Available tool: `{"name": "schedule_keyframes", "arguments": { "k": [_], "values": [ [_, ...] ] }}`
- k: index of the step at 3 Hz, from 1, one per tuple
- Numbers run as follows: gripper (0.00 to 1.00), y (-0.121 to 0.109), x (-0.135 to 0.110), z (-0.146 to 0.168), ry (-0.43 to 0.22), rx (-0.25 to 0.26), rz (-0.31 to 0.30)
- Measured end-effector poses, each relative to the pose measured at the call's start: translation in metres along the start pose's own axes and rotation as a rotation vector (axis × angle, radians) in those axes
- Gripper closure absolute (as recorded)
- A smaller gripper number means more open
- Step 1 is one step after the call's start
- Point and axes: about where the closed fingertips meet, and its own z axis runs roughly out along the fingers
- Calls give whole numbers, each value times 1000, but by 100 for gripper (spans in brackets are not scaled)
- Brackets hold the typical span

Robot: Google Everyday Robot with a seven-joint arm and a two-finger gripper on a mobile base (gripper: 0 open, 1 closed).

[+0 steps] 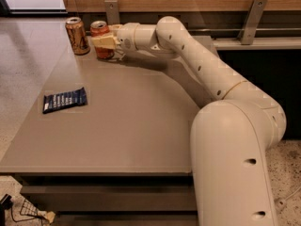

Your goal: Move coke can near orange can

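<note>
The coke can [100, 31], red with a silver top, stands at the far left of the table, just right of the orange can [77, 36], a brownish-orange can with a dark emblem. My gripper [105, 43] is wrapped around the coke can's middle, its tan fingers [106, 41] closed on it. The can's base is at the table surface; I cannot tell whether it touches. A small gap separates the two cans.
A dark blue snack packet [65, 100] lies flat on the grey table [131, 126] near its left edge. A wooden wall with metal brackets [112, 11] runs along the back. My arm [207, 74] stretches across the table's right side.
</note>
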Motion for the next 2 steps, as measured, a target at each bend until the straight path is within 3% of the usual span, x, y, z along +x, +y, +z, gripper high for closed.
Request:
{"name": "schedule_keyframes", "arguments": {
  "k": [2],
  "values": [
    [55,3,0,4,2,-9,2]
  ]
}}
